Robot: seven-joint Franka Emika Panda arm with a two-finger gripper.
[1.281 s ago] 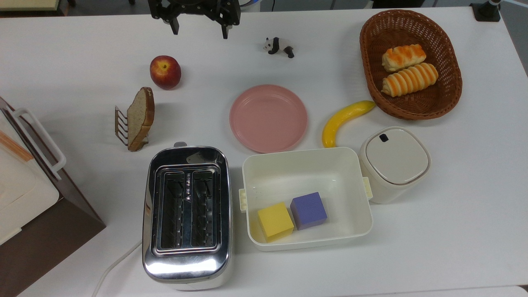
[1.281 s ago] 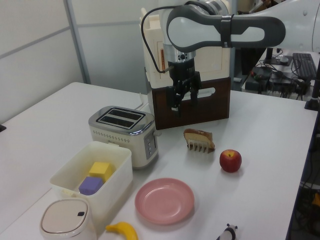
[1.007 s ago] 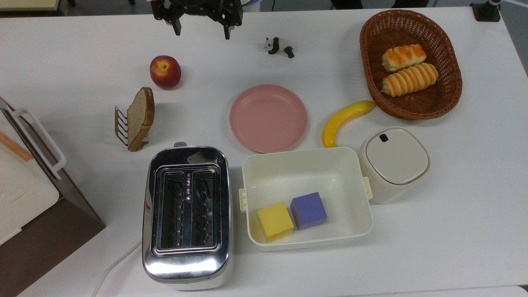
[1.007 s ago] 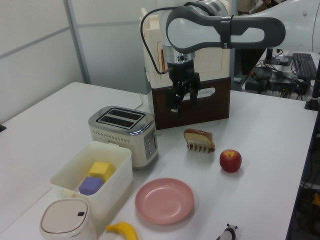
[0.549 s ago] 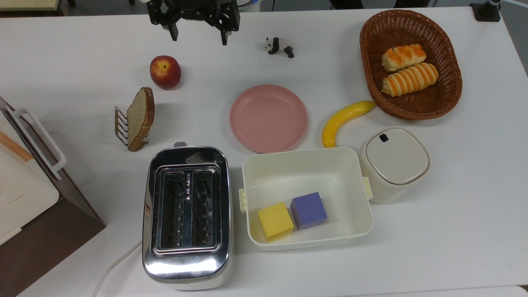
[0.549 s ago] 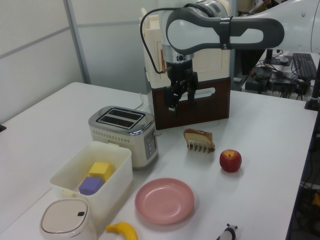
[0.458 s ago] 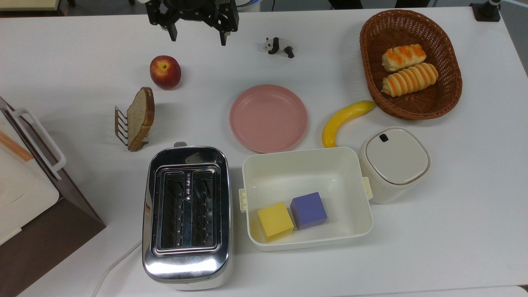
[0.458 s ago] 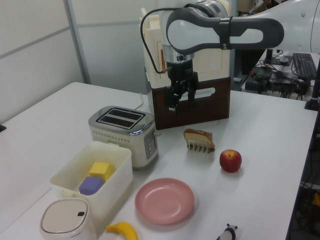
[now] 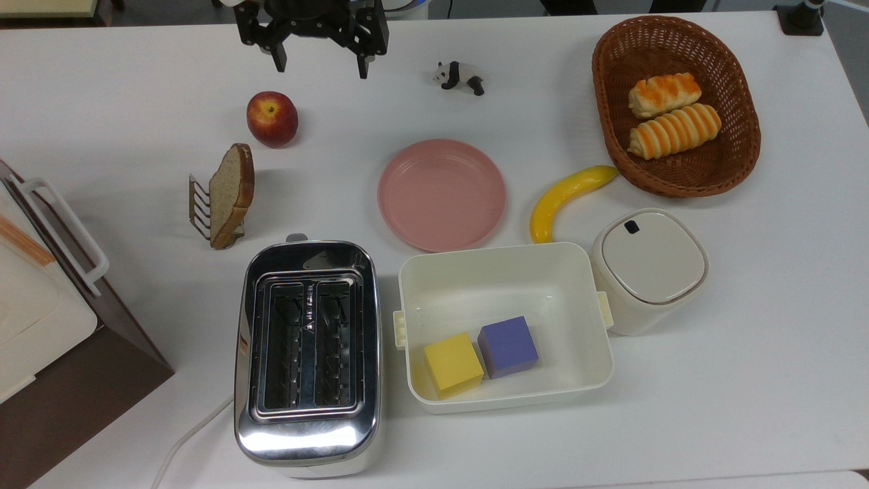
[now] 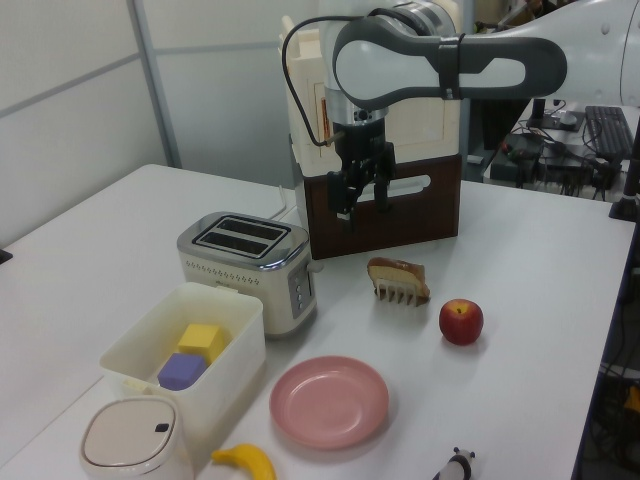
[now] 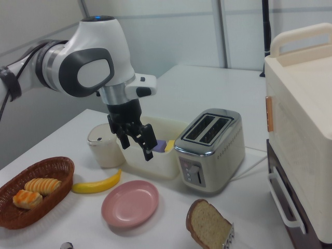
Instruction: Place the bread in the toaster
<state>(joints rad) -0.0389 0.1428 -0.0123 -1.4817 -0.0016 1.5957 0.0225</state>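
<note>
Two empty slots are facing up in the shiny chrome toaster (image 9: pixel 307 353) with the white base, which is sitting at the near edge of the white bench (image 9: pixel 747 326) in the top view, its white cord (image 9: pixel 183 441) trailing off toward the top view's lower left. Just beside it on the top view's right, an open cream plastic box (image 9: pixel 506 268) is holding a yellow cube (image 9: pixel 453 365) and a purple cube (image 9: pixel 508 346). Beyond the toaster, the flat slice of brown wholegrain bread (image 9: pixel 232 193) is standing on edge, leaning in a small wire toast rack (image 9: pixel 200 207), apart from the toaster. A round pink plate (image 9: pixel 442 194) is lying to the top view's right of the bread, and a red apple (image 9: pixel 271 119) is resting just past the bread. Farthest back, the black two-finger pincer (image 9: pixel 318 67) is hanging above the bench beyond the apple, its fingers spread wide and holding nothing, well apart from the bread.
</note>
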